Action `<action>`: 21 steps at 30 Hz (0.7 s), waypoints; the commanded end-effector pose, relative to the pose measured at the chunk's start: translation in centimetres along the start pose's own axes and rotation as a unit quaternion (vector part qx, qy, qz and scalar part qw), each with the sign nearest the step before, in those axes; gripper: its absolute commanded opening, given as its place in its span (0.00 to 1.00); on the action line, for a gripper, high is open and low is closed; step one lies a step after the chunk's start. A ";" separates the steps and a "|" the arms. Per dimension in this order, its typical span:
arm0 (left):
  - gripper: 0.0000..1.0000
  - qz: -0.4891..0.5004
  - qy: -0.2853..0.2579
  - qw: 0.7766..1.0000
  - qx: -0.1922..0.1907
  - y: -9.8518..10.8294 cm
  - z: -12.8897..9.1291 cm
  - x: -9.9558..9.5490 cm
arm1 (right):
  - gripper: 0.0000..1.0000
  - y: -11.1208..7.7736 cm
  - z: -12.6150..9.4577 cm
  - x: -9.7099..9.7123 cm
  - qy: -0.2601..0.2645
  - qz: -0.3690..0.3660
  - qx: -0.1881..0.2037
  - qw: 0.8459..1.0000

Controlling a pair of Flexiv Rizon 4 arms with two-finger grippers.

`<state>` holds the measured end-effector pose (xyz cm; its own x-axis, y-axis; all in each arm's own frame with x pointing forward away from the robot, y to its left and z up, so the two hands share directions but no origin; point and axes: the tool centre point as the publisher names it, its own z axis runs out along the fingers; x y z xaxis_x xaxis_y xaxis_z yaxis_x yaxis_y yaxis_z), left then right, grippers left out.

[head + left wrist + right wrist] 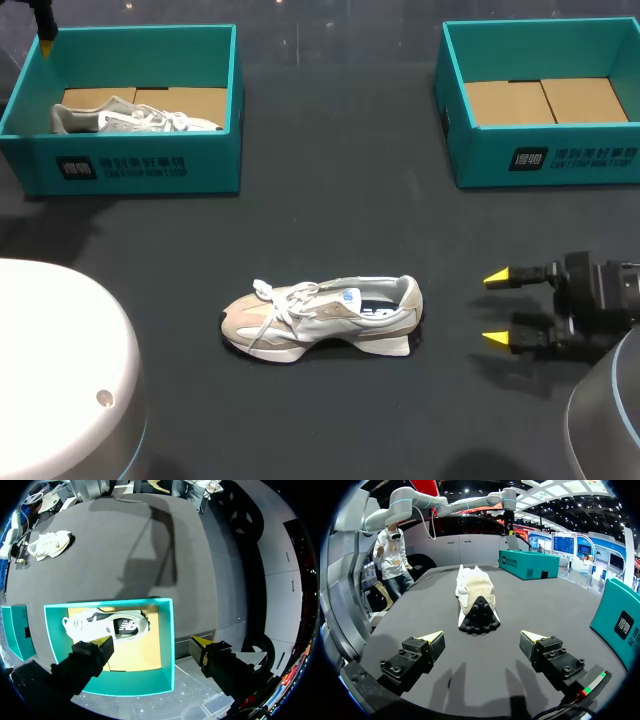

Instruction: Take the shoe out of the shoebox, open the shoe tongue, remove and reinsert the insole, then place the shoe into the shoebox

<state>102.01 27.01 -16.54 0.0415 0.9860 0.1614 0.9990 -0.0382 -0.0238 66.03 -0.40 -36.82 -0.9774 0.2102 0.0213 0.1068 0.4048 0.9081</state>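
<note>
Dark table (300, 230): shoe (325, 317) out, lying near front edge, heel toward right gripper (498, 308), which is wide open, empty, likely lined up for the heel. Left gripper (151, 641), open and empty, over far-left shoebox (140, 165).

Head camera: high behind, looking down on whole table (150, 260); left wrist camera: high, facing straight down, shoebox (130, 680) under left gripper (151, 640); right wrist camera: low, near level, shoe (476, 597) close ahead of right gripper (481, 635); all share that shoe.
</note>
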 end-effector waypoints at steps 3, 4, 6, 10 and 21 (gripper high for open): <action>1.00 0.001 0.001 1.000 0.000 0.0 0.0 0.0 | 1.00 0.1 2.1 -0.4 0.009 -0.004 -0.005 1.000; 1.00 0.001 0.001 1.000 0.000 0.0 0.0 0.0 | 1.00 0.1 2.3 -0.4 0.007 -0.004 -0.006 1.000; 1.00 0.001 0.001 1.000 0.000 0.0 0.0 0.0 | 1.00 0.1 2.8 -0.3 0.003 -0.001 -0.011 1.000; 1.00 0.001 0.001 1.000 0.000 0.0 0.0 0.0 | 1.00 0.3 3.5 -0.1 0.000 0.002 -0.011 1.000; 1.00 0.001 0.001 1.000 0.000 0.0 0.0 0.0 | 1.00 0.9 5.5 0.4 0.003 0.004 -0.021 1.000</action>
<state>102.01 27.00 -16.54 0.0416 0.9860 0.1614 0.9990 -0.0382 -0.0239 66.48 4.35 -38.04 -0.9781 0.2059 0.0314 0.1062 0.3633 0.9256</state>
